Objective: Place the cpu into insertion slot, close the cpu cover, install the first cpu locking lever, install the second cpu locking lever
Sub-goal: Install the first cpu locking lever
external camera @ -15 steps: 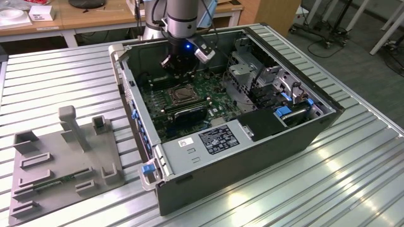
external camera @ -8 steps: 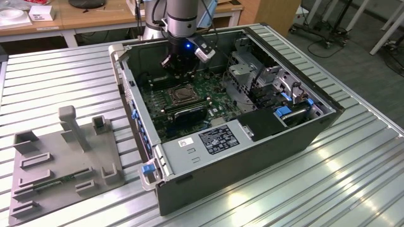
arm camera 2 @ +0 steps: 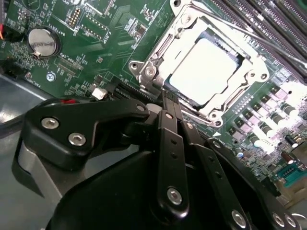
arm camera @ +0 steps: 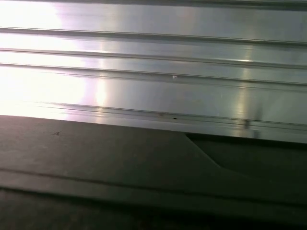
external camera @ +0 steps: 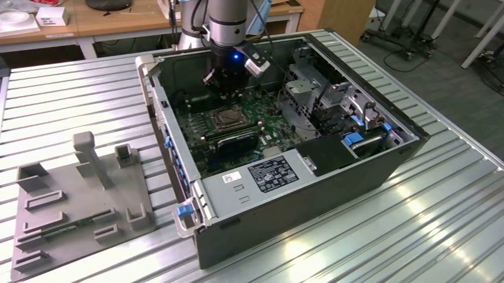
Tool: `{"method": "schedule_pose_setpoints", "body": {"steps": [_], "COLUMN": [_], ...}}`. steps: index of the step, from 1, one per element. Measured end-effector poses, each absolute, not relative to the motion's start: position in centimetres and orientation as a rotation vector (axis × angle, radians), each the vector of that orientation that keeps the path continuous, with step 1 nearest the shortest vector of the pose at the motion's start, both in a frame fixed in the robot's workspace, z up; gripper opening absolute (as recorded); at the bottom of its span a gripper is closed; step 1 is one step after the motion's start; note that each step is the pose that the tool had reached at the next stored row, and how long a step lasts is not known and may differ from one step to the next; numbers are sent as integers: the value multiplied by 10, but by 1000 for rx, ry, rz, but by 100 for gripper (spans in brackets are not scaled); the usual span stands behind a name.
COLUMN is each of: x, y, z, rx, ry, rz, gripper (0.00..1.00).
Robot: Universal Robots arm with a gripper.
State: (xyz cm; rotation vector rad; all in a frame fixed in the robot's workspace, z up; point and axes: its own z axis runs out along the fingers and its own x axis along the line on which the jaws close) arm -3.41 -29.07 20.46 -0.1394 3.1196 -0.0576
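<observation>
Silver-tan cpu (arm camera 2: 204,67) seated under closed cpu cover (arm camera 2: 158,62).

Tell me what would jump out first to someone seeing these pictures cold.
The open black computer case on the ribbed metal table, with the robot arm's black gripper reaching down over its green circuit board. In the second wrist view, the square silver-topped cpu sits in its socket, framed by the thin silver metal cpu cover.

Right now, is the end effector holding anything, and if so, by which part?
Nothing is held. The end effector has its fingers shut together with nothing between them, poised at the edge of the cpu cover, where the cpu sits.
</observation>
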Motion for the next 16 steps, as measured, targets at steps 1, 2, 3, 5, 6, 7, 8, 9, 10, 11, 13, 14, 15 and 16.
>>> {"method": "schedule_pose_setpoints", "body": {"steps": [1,2,3,5,6,7,8,9,10,11,13,14,15,16], "x": [-34,-34,-34,-34,-34,-34,-34,-34,-34,-34,-34,-34,-34,-34], "y": [-291,-291,-291,-291,-291,-291,-291,-291,-291,-291,-291,-291,-290,-290], "z": [204,204,204,204,204,204,204,204,205,206,210,212,215,217], "rx": [-139,-140,-140,-139,-139,-139,-139,-139,-139,-139,-139,-139,-139,-139], "ry": [3120,3120,3120,3120,3120,3120,3120,3120,3120,3120,3120,3120,3120,3120], "rz": [-60,-60,-60,-60,-60,-60,-60,-59,-56,-54,-51,-51,-50,-49], "gripper": [11,11,11,11,11,11,11,11,11,11,11,11,11,11]}}
